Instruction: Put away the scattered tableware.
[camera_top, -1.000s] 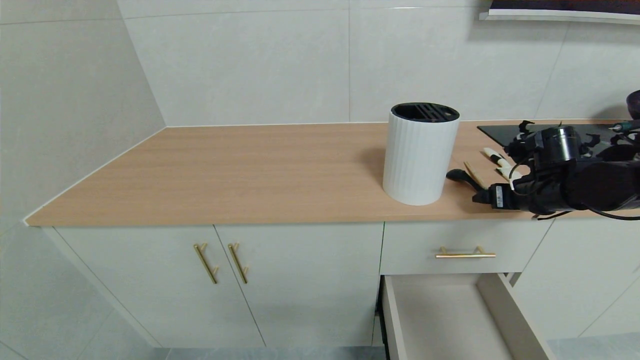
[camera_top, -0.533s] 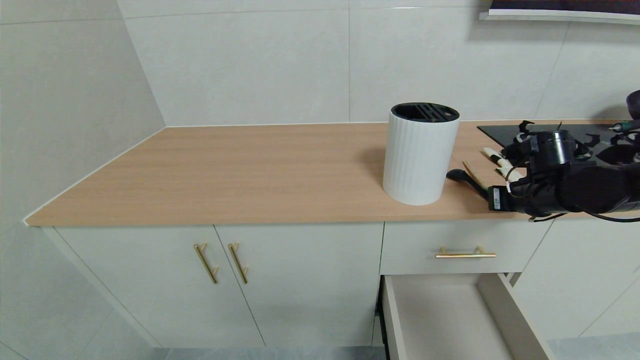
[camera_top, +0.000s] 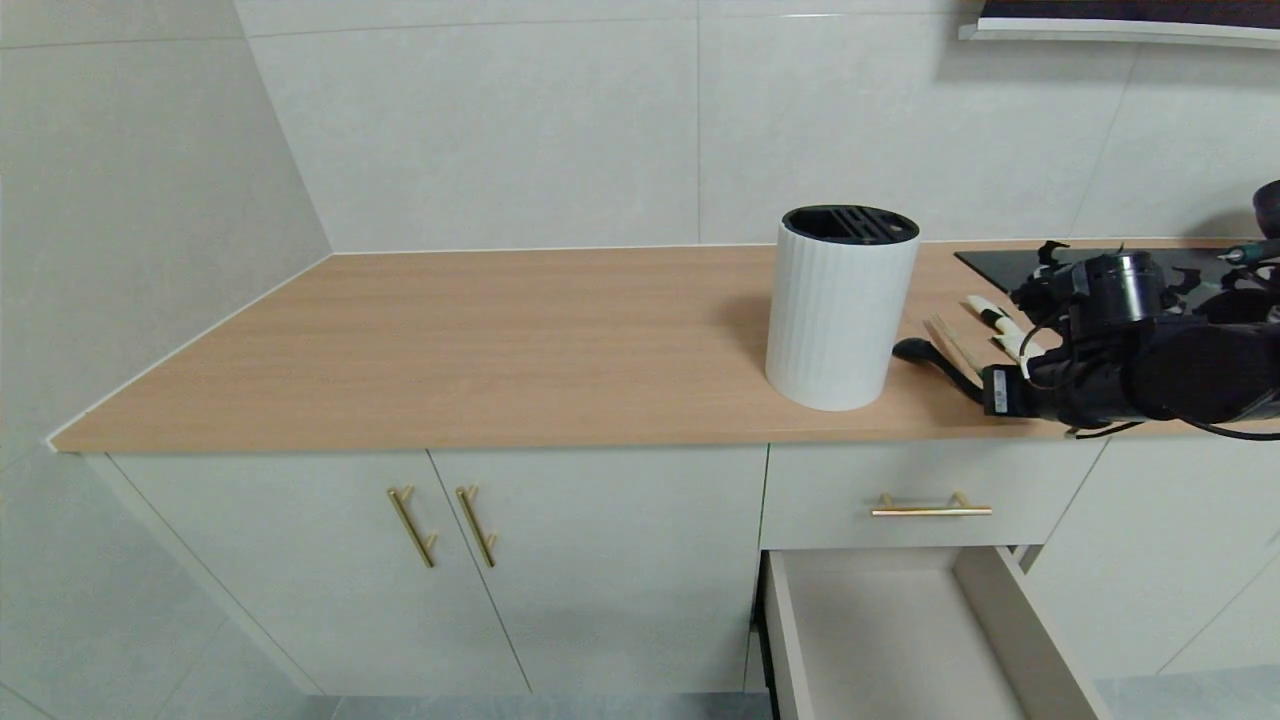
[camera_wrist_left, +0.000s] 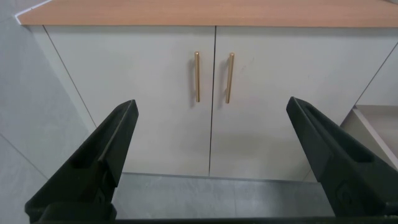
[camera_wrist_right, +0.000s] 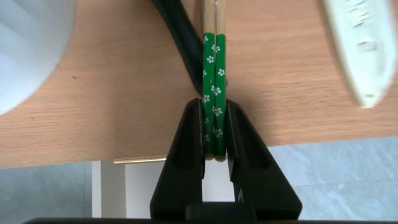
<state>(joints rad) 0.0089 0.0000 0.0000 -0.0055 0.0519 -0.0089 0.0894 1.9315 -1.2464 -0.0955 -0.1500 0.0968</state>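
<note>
Right gripper (camera_top: 978, 386), head view: it sits at the front edge of the counter (camera_top: 520, 340), closed on the near ends of the chopsticks (camera_top: 945, 338). The white holder (camera_top: 842, 310) stands just left of it. A black spoon (camera_top: 912, 349) lies close beside the sticks, and an open drawer (camera_top: 880, 630) is below.

Right wrist view: the right gripper (camera_wrist_right: 215, 124) pinches both green flowered ends side by side. The spoon's handle runs just beside the pair, and a white utensil (camera_wrist_right: 357, 50) lies apart on the other side. I judge the step to be lifting the pair. The hold is at the very ends, so I would rise straight and slowly, keep the sticks parallel, and clear the spoon before swinging.

Left wrist view: the left gripper (camera_wrist_left: 211, 162) is spread wide, holds nothing and faces the cabinet doors (camera_wrist_left: 214, 93).
</note>
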